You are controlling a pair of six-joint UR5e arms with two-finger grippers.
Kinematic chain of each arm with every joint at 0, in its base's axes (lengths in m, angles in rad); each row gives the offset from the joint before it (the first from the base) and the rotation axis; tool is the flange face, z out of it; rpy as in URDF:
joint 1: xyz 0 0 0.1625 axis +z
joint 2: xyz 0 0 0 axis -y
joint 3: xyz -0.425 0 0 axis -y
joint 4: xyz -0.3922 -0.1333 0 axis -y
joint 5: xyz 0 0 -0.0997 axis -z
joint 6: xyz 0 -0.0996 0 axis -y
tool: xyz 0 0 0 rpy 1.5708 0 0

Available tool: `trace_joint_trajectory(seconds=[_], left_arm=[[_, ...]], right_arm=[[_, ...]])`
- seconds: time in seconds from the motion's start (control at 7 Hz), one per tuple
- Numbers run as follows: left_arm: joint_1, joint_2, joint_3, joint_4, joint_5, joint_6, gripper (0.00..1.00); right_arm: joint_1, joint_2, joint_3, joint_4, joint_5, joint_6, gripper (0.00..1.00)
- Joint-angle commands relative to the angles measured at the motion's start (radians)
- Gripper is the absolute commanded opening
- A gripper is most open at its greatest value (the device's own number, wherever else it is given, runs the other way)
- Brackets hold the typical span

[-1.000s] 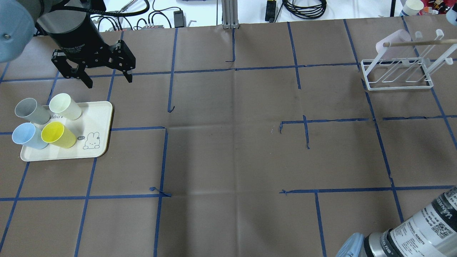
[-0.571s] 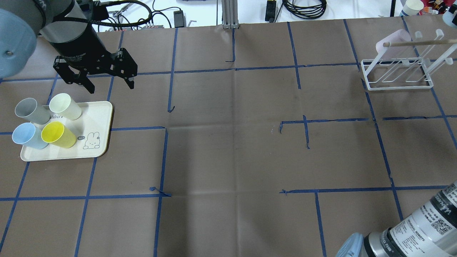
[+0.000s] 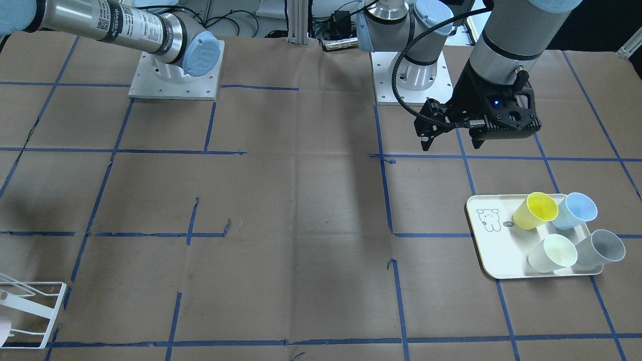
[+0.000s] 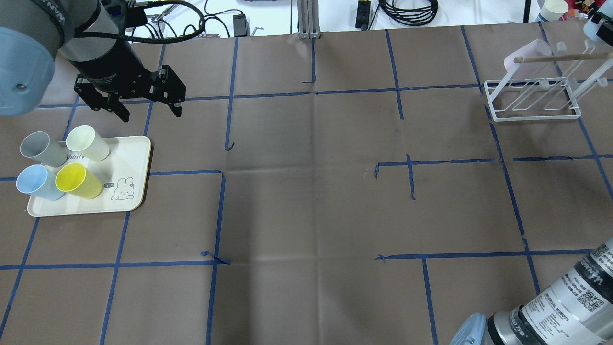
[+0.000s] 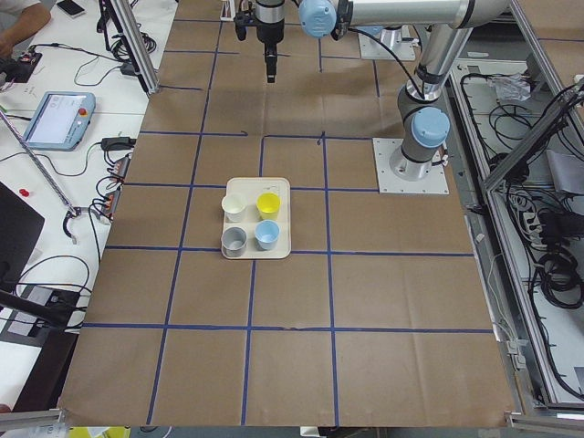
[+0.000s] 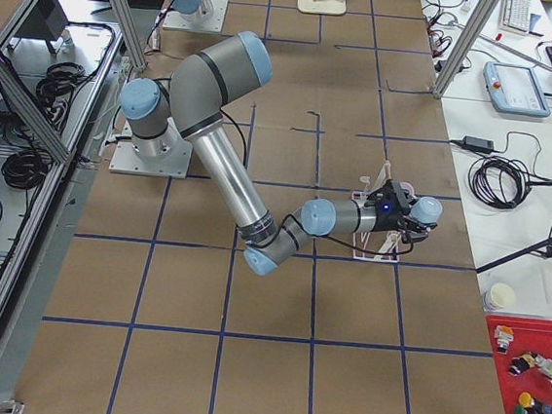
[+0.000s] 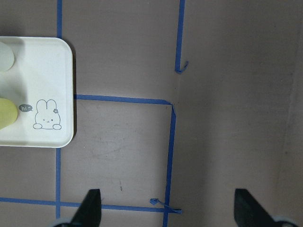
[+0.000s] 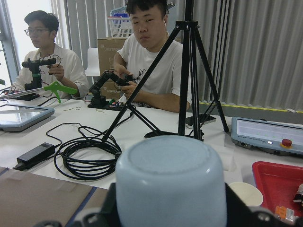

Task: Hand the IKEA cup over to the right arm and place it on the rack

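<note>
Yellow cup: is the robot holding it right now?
No, the yellow cup sits on the tray, and the left gripper hangs open and empty, apart from it.

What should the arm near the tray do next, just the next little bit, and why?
Probably shift the left gripper sideways until it is over the tray, above the nearest cup, the yellow cup. Its jaws are open and empty. Its wrist view shows bare table between the fingers, with the tray off to one side, so it is not yet lined up with any cup.
</note>
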Motion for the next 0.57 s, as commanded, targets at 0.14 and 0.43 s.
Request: trace_joint_trajectory(seconds=[0.14,0.43], left_arm=[[0.000,-0.010,0.010,-0.022,-0.015,-0.004,0.99],[0.002,-0.010,0.011,-0.034,-0.015,-0.008,0.99]], right_arm=[[0.008,0.019,-0.002,-0.004,0.003,0.001,0.31],[0.013,0.019,0.009,-0.009,0.003,-0.001,0.31]])
